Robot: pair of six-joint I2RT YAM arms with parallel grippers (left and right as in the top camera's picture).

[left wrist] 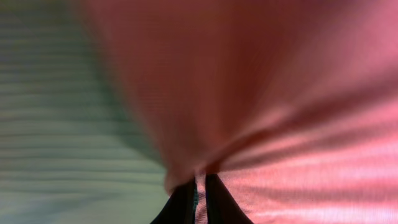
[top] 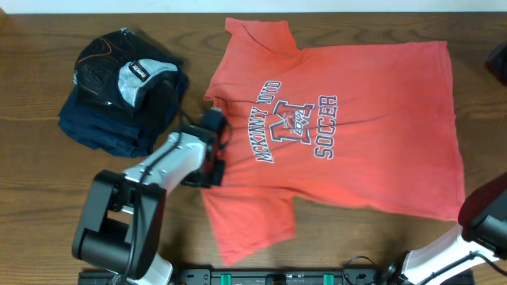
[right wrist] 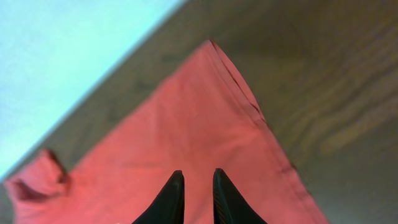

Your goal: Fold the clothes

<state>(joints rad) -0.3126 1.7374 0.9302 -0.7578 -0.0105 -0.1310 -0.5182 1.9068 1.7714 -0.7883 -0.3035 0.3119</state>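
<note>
— What do we see nearest?
— Our left gripper (left wrist: 200, 182), pinched tight on a bunch of the coral-red cotton T-shirt (top: 372, 174)
— And our right gripper (right wrist: 197, 176)?
— Jaws a slit apart over the cloth; holding nothing
— The shirt itself?
— Spread out, centre-right overhead on the brown wooden table (top: 40, 198); navy folded garments (top: 111, 111) upper left

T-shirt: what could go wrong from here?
The left gripper pinches a bunched bit of the T-shirt; it may grab only one layer, so the fold drags crooked.
The right gripper is not holding the cloth; that side could lag.
The dark folded garments lie close to the left gripper's likely sweep.
</note>
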